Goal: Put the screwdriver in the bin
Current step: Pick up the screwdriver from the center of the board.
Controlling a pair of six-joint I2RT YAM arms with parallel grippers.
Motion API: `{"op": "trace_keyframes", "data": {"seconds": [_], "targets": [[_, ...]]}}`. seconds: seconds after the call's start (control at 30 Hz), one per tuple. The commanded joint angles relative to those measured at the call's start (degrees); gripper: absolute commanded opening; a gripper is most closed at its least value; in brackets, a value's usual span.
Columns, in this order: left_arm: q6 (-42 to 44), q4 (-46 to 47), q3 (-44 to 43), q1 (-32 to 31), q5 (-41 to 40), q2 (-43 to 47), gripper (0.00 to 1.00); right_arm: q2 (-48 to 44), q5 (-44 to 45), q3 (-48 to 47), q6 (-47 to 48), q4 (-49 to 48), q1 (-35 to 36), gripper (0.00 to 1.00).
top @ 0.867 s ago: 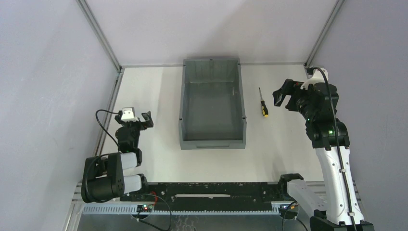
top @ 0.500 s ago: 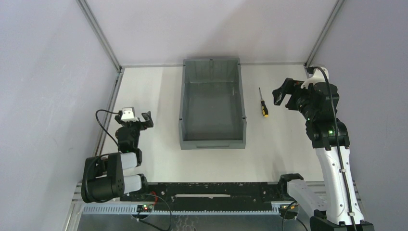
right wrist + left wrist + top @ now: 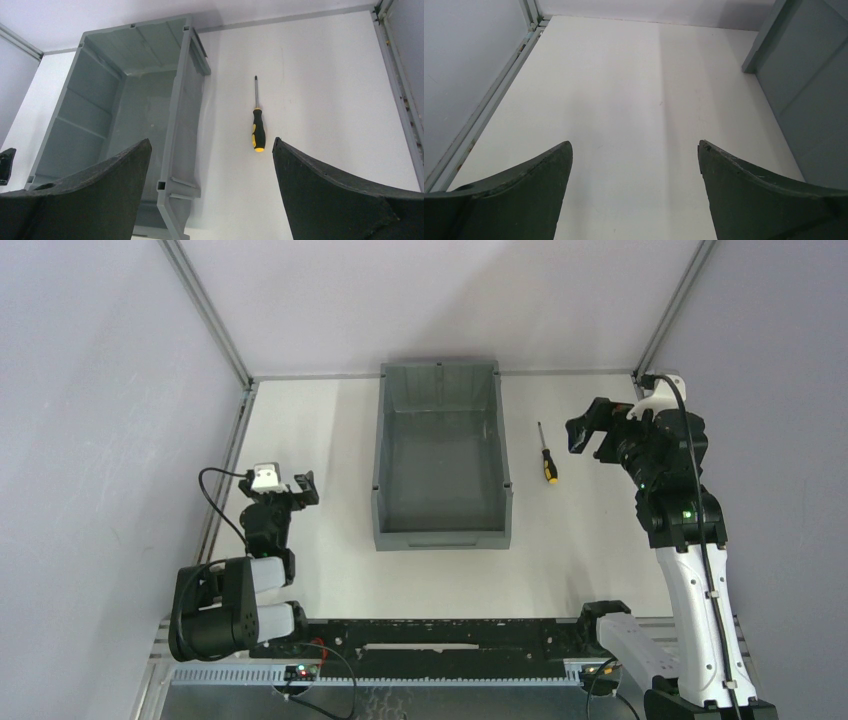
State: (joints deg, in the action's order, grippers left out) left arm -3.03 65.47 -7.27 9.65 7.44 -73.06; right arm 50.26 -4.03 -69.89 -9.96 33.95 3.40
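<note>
**Both tools open; the screwdriver lies on the bench beside the bin.**

The right tool [image 3: 586, 439] hangs above the white bench [image 3: 320, 440] with its two dark fingers spread wide and nothing between them. In its wrist view the small screwdriver [image 3: 256, 125] with a thin dark metal shaft and a black-and-yellow handle lies flat on the bench, ahead of the tool [image 3: 210, 142] and closer to its right finger than its left, touching neither. The large rectangular grey plastic bin [image 3: 172, 120] stands ahead of the left finger, just beside the screwdriver but apart from it. From above, the screwdriver [image 3: 546, 455] lies between the right tool and the bin [image 3: 378, 455]. The left tool [image 3: 297, 487] sits low on the bin's other side, well apart from it; its fingers [image 3: 544, 170] also stand wide apart over bare bench, and the bin's outer wall [image 3: 809, 100] lies ahead to its right.
</note>
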Motion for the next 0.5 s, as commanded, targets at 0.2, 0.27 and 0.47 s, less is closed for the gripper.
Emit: {"op": "trace_keyframes", "data": {"seconds": [0.2, 0.27, 0.47], "targets": [[0.79, 1.5, -0.74, -0.28, -0.67, 0.69, 1.0, 4.82, -1.16, -6.68, 2.68, -1.98, -0.15, 0.99], [0.76, 1.51, -0.73, -0.23, -0.67, 0.66, 1.0, 6.78, -0.8, -9.75, 3.4, -0.82, -0.15, 0.99], [0.78, 1.46, -0.73, -0.24, -0.66, 0.68, 1.0, 14.21, 0.11, -18.59, 6.06, 4.46, -0.15, 0.97]]}}
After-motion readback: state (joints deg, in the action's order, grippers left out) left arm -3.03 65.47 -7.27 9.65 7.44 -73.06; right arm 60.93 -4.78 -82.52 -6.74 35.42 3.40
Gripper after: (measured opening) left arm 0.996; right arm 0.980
